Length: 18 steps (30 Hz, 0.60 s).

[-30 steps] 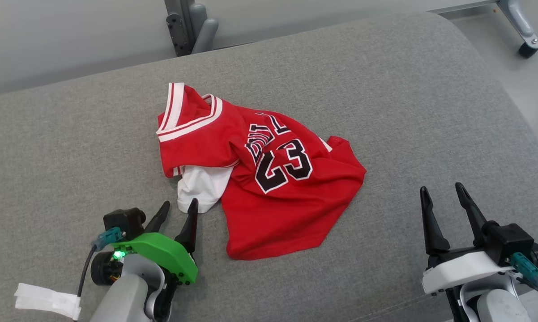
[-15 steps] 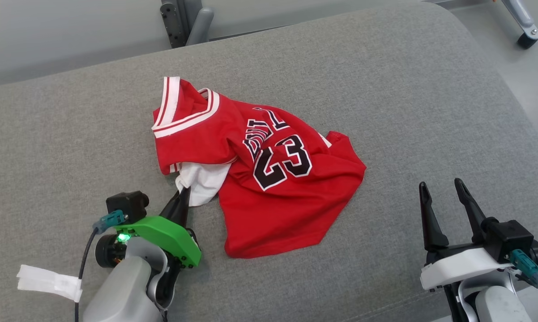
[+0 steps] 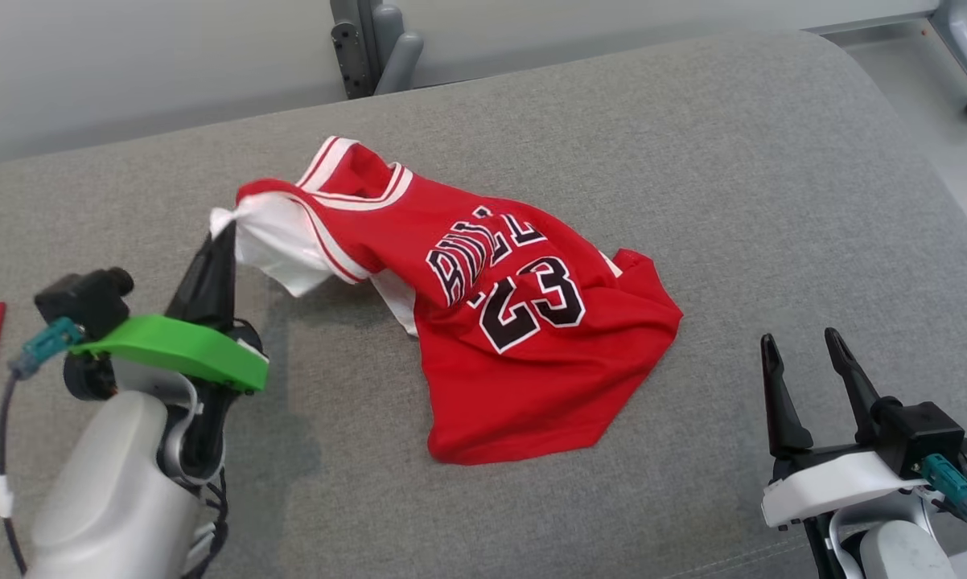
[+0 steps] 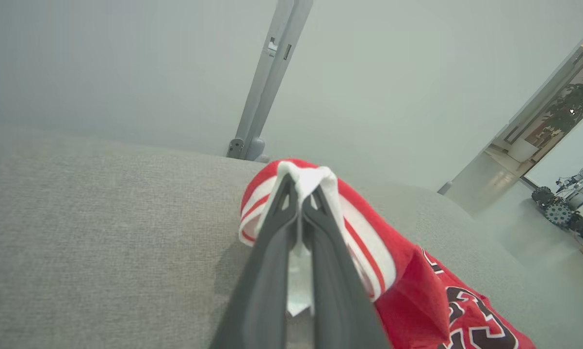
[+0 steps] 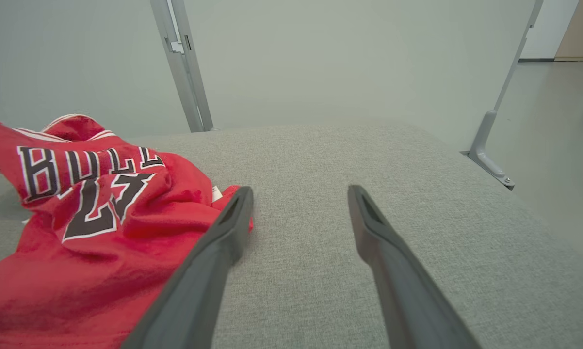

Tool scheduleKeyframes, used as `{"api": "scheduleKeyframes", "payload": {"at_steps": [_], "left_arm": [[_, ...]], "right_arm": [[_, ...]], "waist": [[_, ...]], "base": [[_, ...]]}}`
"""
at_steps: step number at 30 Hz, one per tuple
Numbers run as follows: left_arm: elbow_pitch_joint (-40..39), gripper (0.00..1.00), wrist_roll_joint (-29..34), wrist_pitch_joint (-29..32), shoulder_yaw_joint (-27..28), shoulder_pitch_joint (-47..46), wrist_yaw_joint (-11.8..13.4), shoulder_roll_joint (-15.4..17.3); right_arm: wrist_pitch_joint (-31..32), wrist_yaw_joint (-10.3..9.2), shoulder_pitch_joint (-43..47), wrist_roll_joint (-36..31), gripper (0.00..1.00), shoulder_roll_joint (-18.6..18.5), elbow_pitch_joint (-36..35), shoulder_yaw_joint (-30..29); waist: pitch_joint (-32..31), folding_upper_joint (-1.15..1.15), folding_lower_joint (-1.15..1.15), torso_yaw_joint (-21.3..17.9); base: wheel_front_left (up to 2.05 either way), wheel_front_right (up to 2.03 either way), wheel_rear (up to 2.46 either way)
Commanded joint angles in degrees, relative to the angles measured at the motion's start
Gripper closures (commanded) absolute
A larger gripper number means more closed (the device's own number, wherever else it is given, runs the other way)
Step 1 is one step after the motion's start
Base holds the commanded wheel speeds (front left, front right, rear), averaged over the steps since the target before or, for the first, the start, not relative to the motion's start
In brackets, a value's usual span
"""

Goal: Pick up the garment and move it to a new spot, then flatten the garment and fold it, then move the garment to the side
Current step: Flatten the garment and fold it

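Here, a grey upholstered surface spans the head view, with pale metal posts beyond its far edge. The garment — a red jersey lettered in black and numbered 23 — lies crumpled near the middle of that surface. Most of it rests on the fabric, while its left end is held up off it toward the robot's left. The left gripper, under a green bracket, has its two dark fingers pressed together on the garment's white edge. The right gripper stands at the lower right — fingers parted, nothing between them, clear of the garment.
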Motion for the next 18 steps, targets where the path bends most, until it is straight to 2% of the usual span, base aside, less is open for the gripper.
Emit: {"api": "scheduleKeyframes", "payload": {"at_steps": [1,12,18], "left_arm": [[-1.38,1.00,-0.38,0.34,0.39,-1.24,0.27,1.25],[-18.02,1.00,-1.00,11.37,4.11,-7.51,3.91,12.38],[-25.95,1.00,-1.72,17.69,6.00,-11.97,5.30,17.16]], "right_arm": [[-0.18,-0.04,0.58,-0.35,0.00,-0.28,0.05,0.11],[-0.18,-0.04,0.54,-0.15,0.00,-0.25,0.54,0.96],[-0.18,-0.04,0.92,0.02,0.00,-0.11,0.77,1.21]], "waist": [[-0.76,0.00,0.00,0.81],[-1.83,0.00,0.00,2.25],[-2.41,0.00,0.00,2.40]], "base": [[0.00,0.00,0.00],[0.00,0.00,0.00],[0.00,0.00,0.00]]}}
